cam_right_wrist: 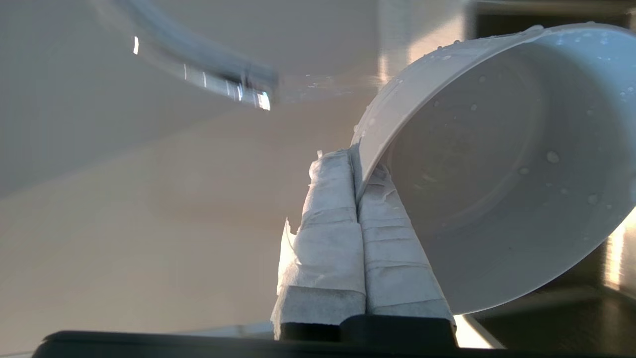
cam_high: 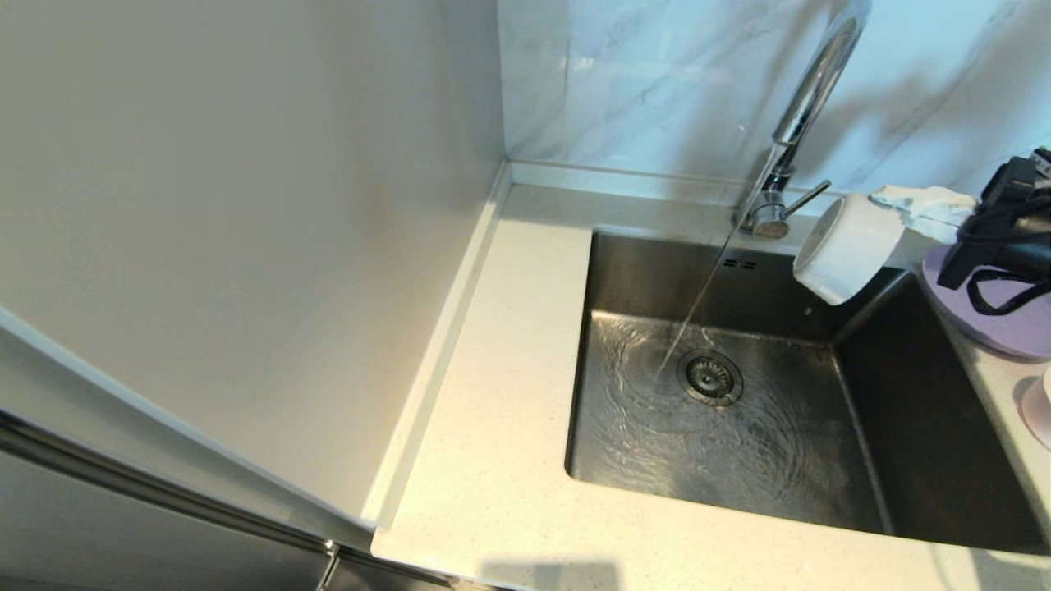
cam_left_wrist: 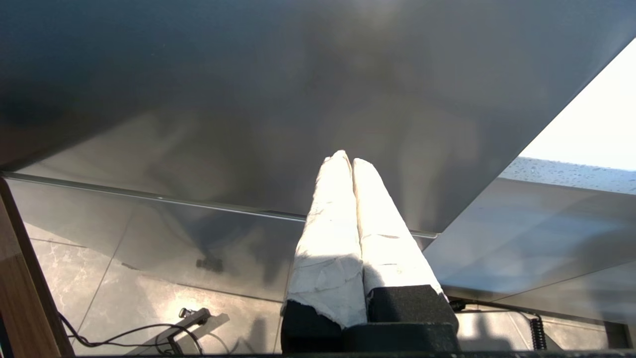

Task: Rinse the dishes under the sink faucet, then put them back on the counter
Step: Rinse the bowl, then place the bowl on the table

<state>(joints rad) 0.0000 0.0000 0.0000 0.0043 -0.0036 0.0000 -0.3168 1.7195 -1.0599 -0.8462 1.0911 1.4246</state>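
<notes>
My right gripper (cam_high: pixel 895 205) is shut on the rim of the pale white bowl (cam_high: pixel 846 246), holding it tipped on its side over the sink's far right corner. In the right wrist view the bowl (cam_right_wrist: pixel 497 174) shows water drops inside, its rim pinched at my right gripper (cam_right_wrist: pixel 355 164). The chrome faucet (cam_high: pixel 809 98) runs a thin stream into the steel sink (cam_high: pixel 624 271), left of the bowl. The lilac plate (cam_high: pixel 998 324) lies on the counter (cam_high: pixel 509 394) at the right, partly under my arm. My left gripper (cam_left_wrist: pixel 345 159) is shut and empty, parked higher than the counter.
Water swirls around the drain strainer (cam_high: pixel 710 377). The faucet's side lever (cam_high: pixel 805 199) points toward the bowl. A pale round object (cam_high: pixel 1039 406) sits at the right edge of the counter. A tall cream panel (cam_high: pixel 246 205) walls off the left side.
</notes>
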